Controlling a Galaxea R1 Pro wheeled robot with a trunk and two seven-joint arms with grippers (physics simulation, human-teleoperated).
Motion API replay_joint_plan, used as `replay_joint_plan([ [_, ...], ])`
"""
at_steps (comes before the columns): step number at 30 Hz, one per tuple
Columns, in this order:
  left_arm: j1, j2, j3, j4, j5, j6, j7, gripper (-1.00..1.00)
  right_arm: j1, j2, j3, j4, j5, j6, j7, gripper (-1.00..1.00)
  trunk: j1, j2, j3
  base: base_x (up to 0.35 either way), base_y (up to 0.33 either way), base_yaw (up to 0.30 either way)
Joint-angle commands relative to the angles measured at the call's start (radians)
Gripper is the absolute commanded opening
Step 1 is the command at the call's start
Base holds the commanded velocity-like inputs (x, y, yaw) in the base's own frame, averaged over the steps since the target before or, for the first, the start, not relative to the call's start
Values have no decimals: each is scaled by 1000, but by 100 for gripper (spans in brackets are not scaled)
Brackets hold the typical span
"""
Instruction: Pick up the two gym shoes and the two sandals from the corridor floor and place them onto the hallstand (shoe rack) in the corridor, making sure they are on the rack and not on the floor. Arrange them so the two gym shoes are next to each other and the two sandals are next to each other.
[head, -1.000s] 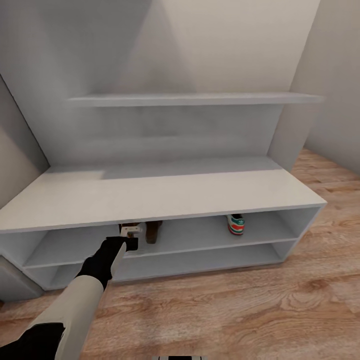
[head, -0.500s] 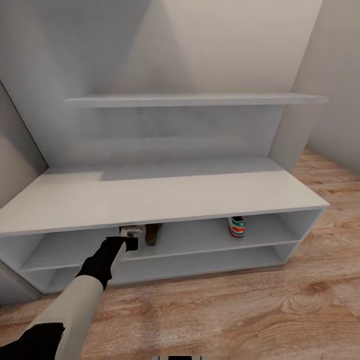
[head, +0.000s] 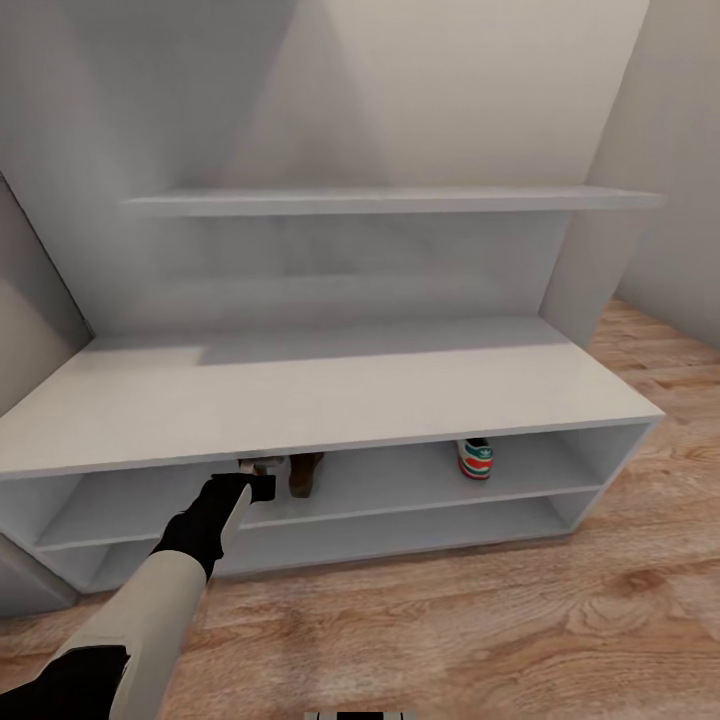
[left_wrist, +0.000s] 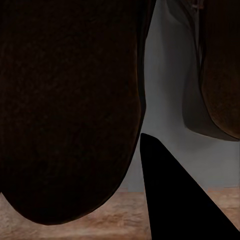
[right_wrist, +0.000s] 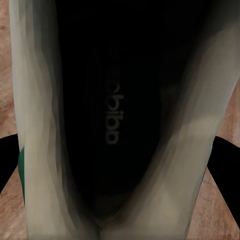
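Our left arm (head: 140, 620) wears a cream-white shell, black at elbow and wrist, ending in black fingers (left_wrist: 175, 200).

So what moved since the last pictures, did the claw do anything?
Hardly anything. The whole head view slid a little, so the camera moved, not the things. The left claw stays at the rack's upper slot, by the sandals. The sneaker on that shelf stays put. The right wrist view looks into the other sneaker, close up.
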Motion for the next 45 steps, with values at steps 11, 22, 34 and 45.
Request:
replay_joint_plan([
  [11,0,-1,6,-1,-7,6,-3,-100,1,0,0,-2,-9,5,-3,-100,0,0,-1,55,0,0],
  [22,0,0,6,-1,-7,5,-5,-100,1,0,0,-2,-9,5,-3,-100,0,0,-1,41,0,0],
  [34,0,2,8,0,-6,5,-9,100,1,0,0,-2,-9,5,-3,-100,0,0,-1,2,0,0],
  [45,0,2,5,0,-7,5,-9,100,1,0,0,-3,-9,5,-3,-100,0,0,-1,-111,0,0],
])
